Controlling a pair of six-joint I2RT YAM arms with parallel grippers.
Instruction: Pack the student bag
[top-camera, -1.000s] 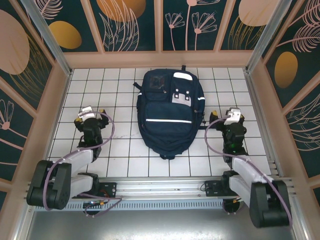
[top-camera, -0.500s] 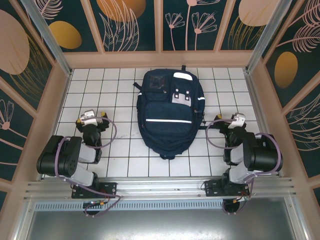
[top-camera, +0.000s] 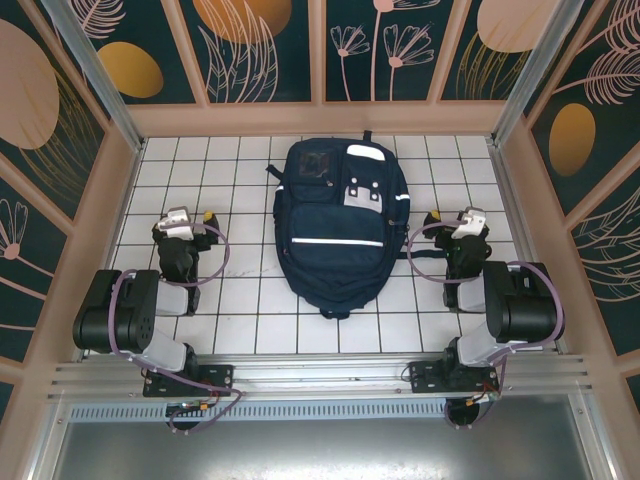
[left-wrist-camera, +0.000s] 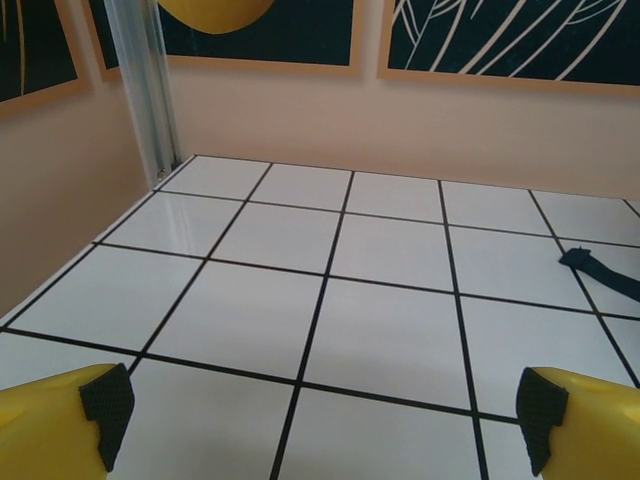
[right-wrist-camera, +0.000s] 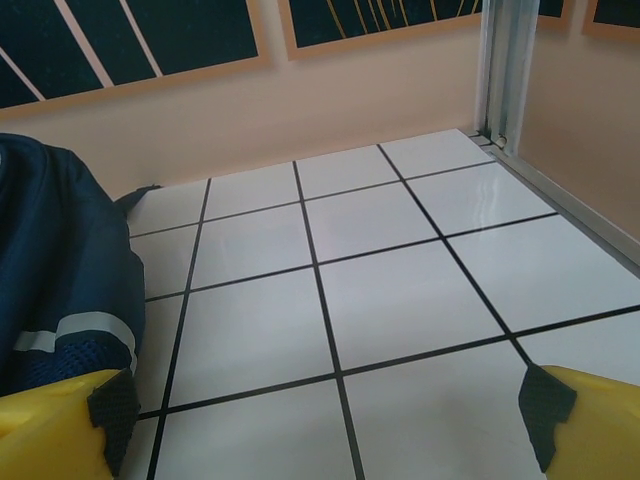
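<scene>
This is a robot lab test cell. A white desk (top-camera: 250, 330) ruled in a black grid is boxed in by peach walls (top-camera: 320, 118) carrying dark botanical panels (top-camera: 250, 50) at 9, 12 and 3 o'clock. Aluminium posts (top-camera: 92, 70) stand at the corners, and two robot arms (top-camera: 120, 320) are bolted to a rail (top-camera: 320, 375) at 6 o'clock.

You are looking at a white desk (top-camera: 240, 310) ruled into squares by thin black lines, glossy enough to catch the light toward its far corners. The student bag (top-camera: 340, 225) lies flat on it, centred between left and right and reaching close to the far edge, with its front pockets facing up. In the right wrist view its navy side and pale stripe rest on the tiles at the left. In the left wrist view a dark strap (left-wrist-camera: 603, 271) end lies on the tiles at the right.
</scene>
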